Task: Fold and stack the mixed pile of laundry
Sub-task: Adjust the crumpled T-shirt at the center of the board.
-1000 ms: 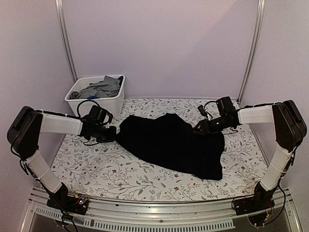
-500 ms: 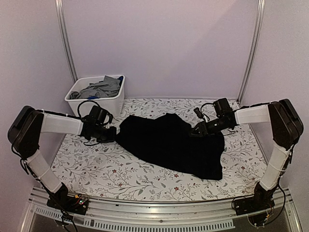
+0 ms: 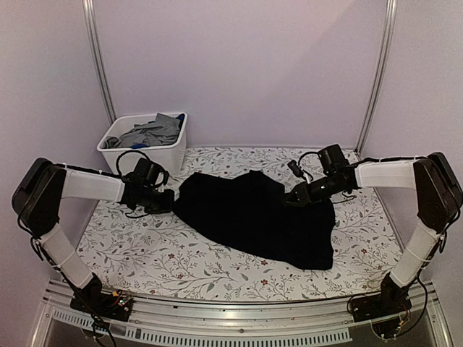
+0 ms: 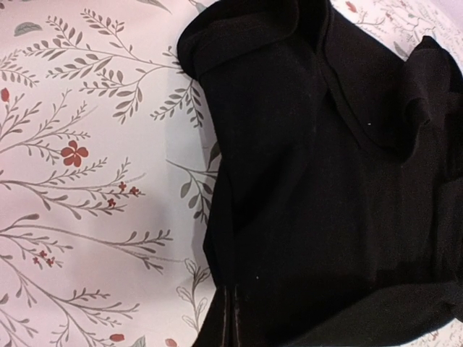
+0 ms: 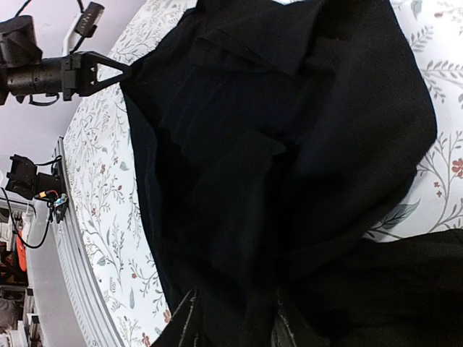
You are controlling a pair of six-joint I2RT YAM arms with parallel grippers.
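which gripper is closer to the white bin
Left. The left gripper is at the left edge of the black shirt, just in front of the white bin; the right gripper is over the right part of the shirt.

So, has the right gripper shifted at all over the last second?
Yes. The right gripper has crept a little to the left, farther over the black T-shirt and away from the right frame post.
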